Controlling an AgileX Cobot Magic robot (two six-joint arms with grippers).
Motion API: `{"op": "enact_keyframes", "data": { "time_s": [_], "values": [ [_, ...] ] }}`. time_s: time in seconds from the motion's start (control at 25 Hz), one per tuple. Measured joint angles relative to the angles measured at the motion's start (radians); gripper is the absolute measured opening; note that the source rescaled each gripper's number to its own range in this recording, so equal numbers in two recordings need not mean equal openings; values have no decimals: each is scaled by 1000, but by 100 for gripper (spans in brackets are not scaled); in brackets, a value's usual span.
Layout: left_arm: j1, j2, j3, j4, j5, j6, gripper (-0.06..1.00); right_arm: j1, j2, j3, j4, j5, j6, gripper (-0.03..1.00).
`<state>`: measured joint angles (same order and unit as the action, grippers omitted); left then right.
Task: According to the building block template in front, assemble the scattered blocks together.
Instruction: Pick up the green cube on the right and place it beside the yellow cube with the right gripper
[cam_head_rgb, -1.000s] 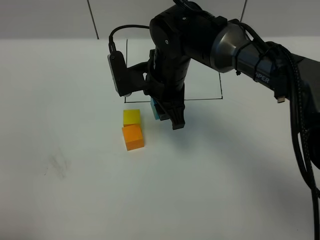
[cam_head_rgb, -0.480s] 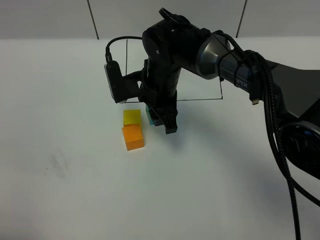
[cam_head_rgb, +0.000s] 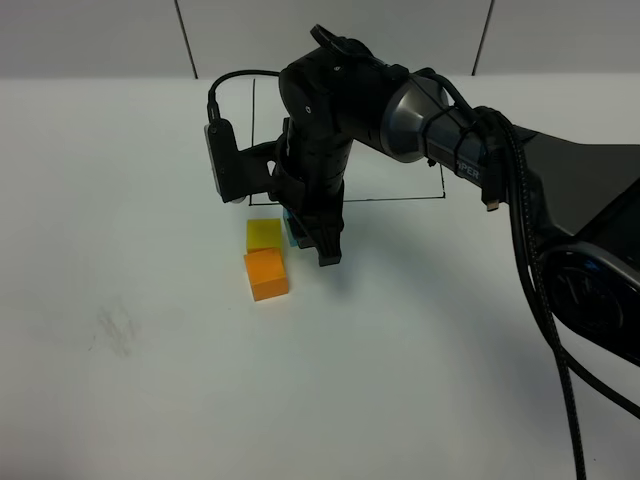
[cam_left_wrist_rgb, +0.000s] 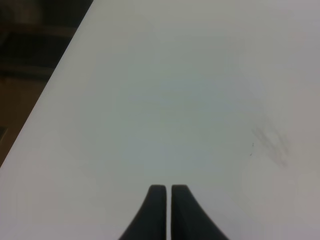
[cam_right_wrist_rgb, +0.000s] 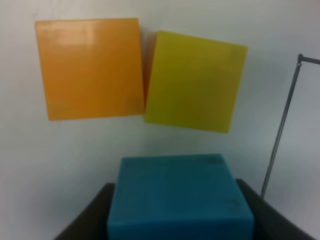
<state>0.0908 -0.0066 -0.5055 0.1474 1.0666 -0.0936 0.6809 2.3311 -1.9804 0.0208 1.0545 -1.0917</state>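
A: Three loose cubes are sitting toward the far middle of the bench (cam_head_rgb: 120, 400): the orange cube (cam_head_rgb: 266, 274), the yellow cube (cam_head_rgb: 264, 235) touching it on the far side, and the blue cube (cam_right_wrist_rgb: 179, 195), which the right end effector (cam_head_rgb: 312, 238) is gripping between its two fingers just beside the yellow one.

B: And the template?

A: Only the black drawn rectangle (cam_head_rgb: 400, 197) is showing, near the far edge of the bench; the arm is hiding whatever is lying inside it.

B: What is the left end effector (cam_left_wrist_rgb: 165, 192) doing?

A: It is sitting closed on nothing over bare bench, well apart from the cubes.

B: So what is likely to go wrong?

A: In the right wrist view the yellow cube is lying slightly skewed against the orange, while the blue one is hanging squarer. If the blue is coming in at that mismatch, I am guessing a corner is going to catch first and nudge the yellow away or twist the pair apart. The inner finger is also running close to the yellow cube, so releasing there is risking a bump, and a blue cube let go while not flat could be tipping.
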Motion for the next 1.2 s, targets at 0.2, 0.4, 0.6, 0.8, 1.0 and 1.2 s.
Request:
{"op": "enact_keyframes", "data": {
  "time_s": [0.2,0.4,0.6,0.8,1.0,1.2],
  "values": [
    [0,0,0,0,-1,0,0,0,21,-14,0,-4,4,47],
    [0,0,0,0,-1,0,0,0,21,-14,0,-19,5,47],
    [0,0,0,0,-1,0,0,0,22,-14,0,-26,5,47],
    [0,0,0,0,-1,0,0,0,37,-14,0,-30,6,47],
    [0,0,0,0,-1,0,0,0,43,-14,0,-38,6,47],
    [0,0,0,0,-1,0,0,0,46,-15,1,-48,9,47]
  ]
}}
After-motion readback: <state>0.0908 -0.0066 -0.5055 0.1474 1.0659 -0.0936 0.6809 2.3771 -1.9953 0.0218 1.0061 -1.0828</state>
